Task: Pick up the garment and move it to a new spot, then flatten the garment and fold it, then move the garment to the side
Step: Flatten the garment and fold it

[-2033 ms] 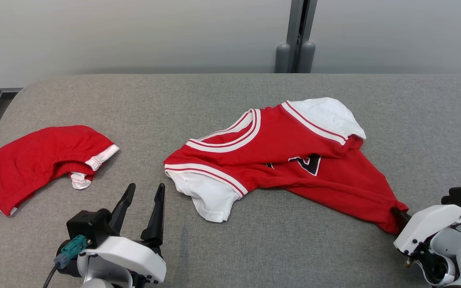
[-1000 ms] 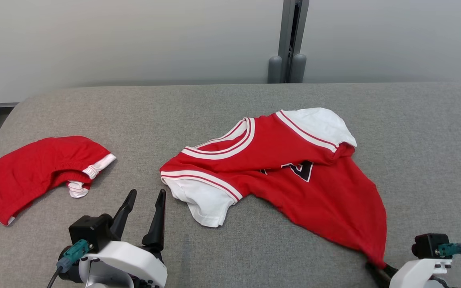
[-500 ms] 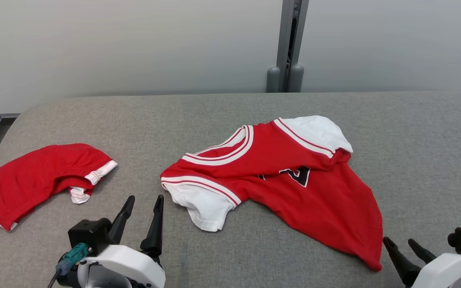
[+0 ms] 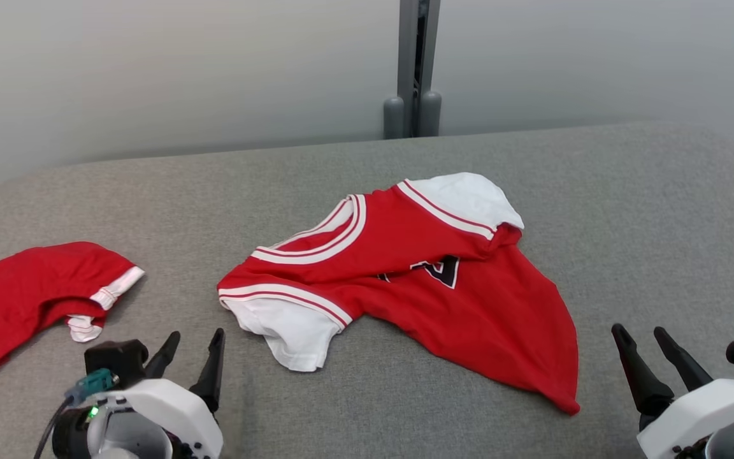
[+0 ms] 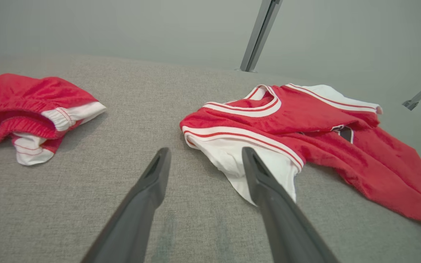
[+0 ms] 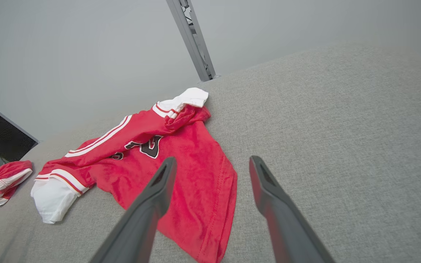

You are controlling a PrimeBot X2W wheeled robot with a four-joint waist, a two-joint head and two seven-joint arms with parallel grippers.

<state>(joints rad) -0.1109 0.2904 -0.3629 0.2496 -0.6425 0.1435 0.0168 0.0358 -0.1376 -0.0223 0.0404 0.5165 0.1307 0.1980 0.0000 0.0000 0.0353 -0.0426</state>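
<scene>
A red jersey (image 4: pixel 431 287) with white sleeves and a dark number lies crumpled mid-table, its hem corner pointing toward the near right; it also appears as the jersey (image 5: pixel 305 124) and the jersey (image 6: pixel 166 157) in the wrist views. My right gripper (image 4: pixel 638 331) stands open just right of that hem corner, holding nothing; its fingers (image 6: pixel 152 197) frame bare table beside the cloth. My left gripper (image 4: pixel 194 341) is open at the near left, short of the white sleeve (image 5: pixel 247 164).
Red shorts (image 4: pixel 23 299) with white trim lie at the table's left edge, seen again as the shorts (image 5: pixel 24 106). The grey padded table (image 4: pixel 660 223) has rounded far corners. A grey post (image 4: pixel 413 70) stands behind the table against the wall.
My right gripper dragged the jersey's hem corner toward the near edge, then let go and opened. The head camera has since turned right. The left gripper stayed open.
</scene>
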